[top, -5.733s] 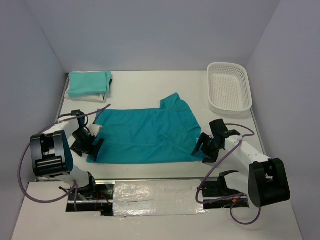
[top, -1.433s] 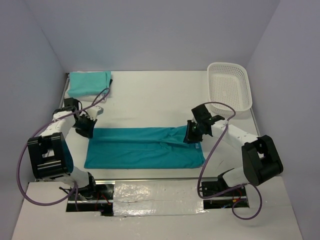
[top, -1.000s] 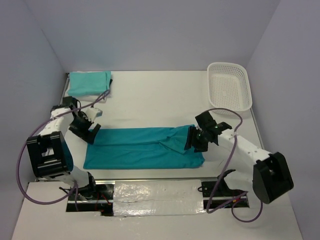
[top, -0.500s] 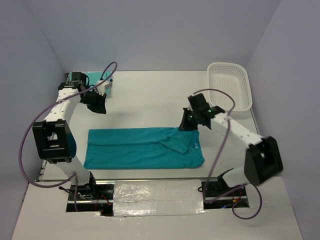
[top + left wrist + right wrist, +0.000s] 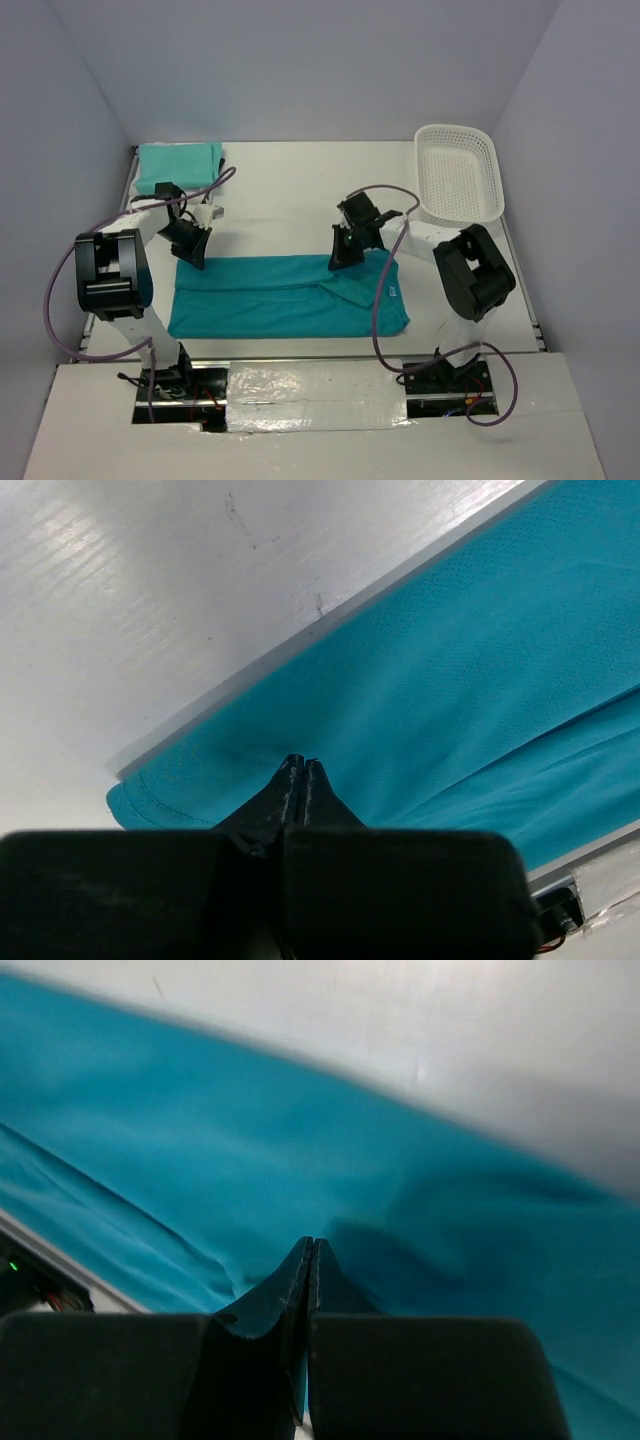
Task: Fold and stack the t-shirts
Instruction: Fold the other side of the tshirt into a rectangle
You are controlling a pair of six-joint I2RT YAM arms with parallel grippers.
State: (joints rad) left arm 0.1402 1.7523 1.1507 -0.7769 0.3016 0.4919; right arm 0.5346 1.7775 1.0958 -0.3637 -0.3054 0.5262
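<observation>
A teal t-shirt lies folded into a long band across the near middle of the table. My left gripper is shut, its tips down on the shirt's far left corner; in the left wrist view the closed gripper rests on the teal cloth just inside its edge. My right gripper is also shut, at the far edge right of the shirt's middle, and the right wrist view shows that gripper touching the cloth. Neither holds a fold. A stack of folded t-shirts, pale mint on top, sits at the back left.
A white lattice basket stands at the back right. Purple cables loop over both arms. A foil-covered strip runs along the near edge between the arm bases. A small label shows on the shirt's right end.
Both grippers went from open to shut, rose off the shirt's ends, then came down on its far edge. The right one ended up further left, near the middle.
</observation>
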